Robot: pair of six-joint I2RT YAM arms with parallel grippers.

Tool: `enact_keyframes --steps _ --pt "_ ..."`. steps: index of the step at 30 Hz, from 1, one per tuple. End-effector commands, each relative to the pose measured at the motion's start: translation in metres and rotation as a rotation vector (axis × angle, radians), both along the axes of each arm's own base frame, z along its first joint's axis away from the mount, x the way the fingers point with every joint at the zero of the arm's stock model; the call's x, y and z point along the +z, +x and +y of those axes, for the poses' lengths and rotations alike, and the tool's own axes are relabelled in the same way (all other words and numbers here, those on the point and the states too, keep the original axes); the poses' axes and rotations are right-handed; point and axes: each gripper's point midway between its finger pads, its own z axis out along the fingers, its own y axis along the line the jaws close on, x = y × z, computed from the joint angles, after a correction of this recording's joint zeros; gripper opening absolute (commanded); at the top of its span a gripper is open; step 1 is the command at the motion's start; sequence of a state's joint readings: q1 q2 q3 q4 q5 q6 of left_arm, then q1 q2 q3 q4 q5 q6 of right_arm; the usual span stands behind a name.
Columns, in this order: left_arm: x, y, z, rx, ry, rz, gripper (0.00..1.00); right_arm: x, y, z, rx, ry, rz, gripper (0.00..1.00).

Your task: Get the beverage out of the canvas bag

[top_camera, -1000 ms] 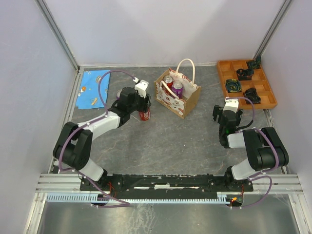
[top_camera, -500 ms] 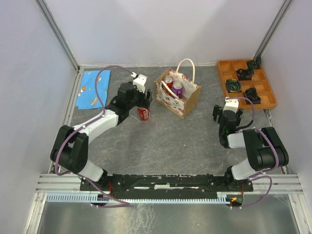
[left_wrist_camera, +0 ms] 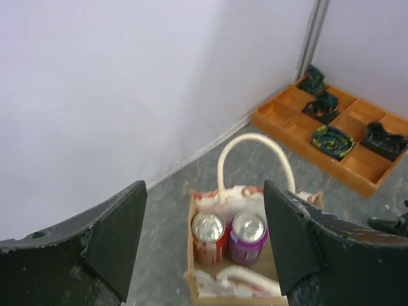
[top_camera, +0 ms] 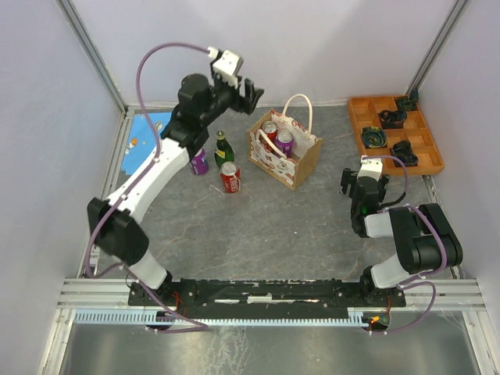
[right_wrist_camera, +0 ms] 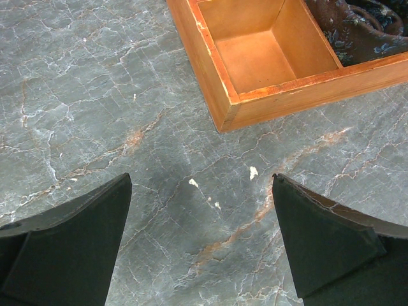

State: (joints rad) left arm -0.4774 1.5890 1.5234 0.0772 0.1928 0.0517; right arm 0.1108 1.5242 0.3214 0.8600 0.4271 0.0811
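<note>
The canvas bag (top_camera: pixel 291 158) stands at mid-table with its white handle up. A red can (top_camera: pixel 269 129) and a purple can (top_camera: pixel 284 141) stand side by side inside it. My left gripper (top_camera: pixel 248 92) hangs open and empty, high above the table, just left of and behind the bag. Its wrist view looks down on the canvas bag (left_wrist_camera: pixel 193 258), the red can (left_wrist_camera: pixel 209 234) and the purple can (left_wrist_camera: pixel 248 233), framed between the spread fingers of the left gripper (left_wrist_camera: pixel 204 194). My right gripper (top_camera: pixel 363 184) rests open over bare table, away from the bag.
Left of the bag on the table stand another red can (top_camera: pixel 230 177), a green bottle (top_camera: pixel 223 148) and a purple can (top_camera: pixel 200 161). A blue cloth (top_camera: pixel 145 133) lies at the far left. The orange compartment tray (top_camera: pixel 391 148) sits back right, its corner (right_wrist_camera: pixel 223 102) in front of the right gripper (right_wrist_camera: pixel 201 188).
The left gripper opened and let go of the red can on the table, then rose and swung back toward the bag. The right arm has not moved.
</note>
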Motion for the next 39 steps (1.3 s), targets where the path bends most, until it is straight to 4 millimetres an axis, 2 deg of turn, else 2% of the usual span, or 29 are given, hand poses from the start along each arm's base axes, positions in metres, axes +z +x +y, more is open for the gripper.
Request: enact_keyframes --steps 1,5,10,13,21,30,36,39 --pt "-0.025 0.016 -0.050 -0.137 0.090 0.061 0.80 0.022 0.013 0.001 -0.004 0.008 -0.081 0.99" --pt "-0.047 0.030 -0.080 -0.178 0.095 0.094 0.80 0.022 0.014 0.001 -0.003 0.008 -0.082 0.99" --pt "-0.093 0.037 -0.100 -0.240 0.103 0.198 0.79 0.023 0.014 0.001 -0.003 0.009 -0.083 0.99" --pt "-0.123 0.038 -0.107 -0.249 0.129 0.249 0.79 0.023 0.014 0.001 -0.003 0.009 -0.083 0.99" --pt "-0.170 0.043 -0.120 -0.255 0.183 0.339 0.82 0.022 0.014 0.001 -0.003 0.009 -0.082 0.99" --pt "-0.198 0.040 -0.143 -0.285 0.252 0.388 0.80 0.022 0.014 0.001 -0.003 0.008 -0.082 0.99" --pt "-0.212 0.047 -0.146 -0.265 0.276 0.425 0.80 0.022 0.014 0.001 -0.002 0.008 -0.082 0.99" --pt "-0.211 0.050 -0.146 -0.247 0.280 0.412 0.81 0.022 0.014 0.001 -0.004 0.008 -0.082 0.99"
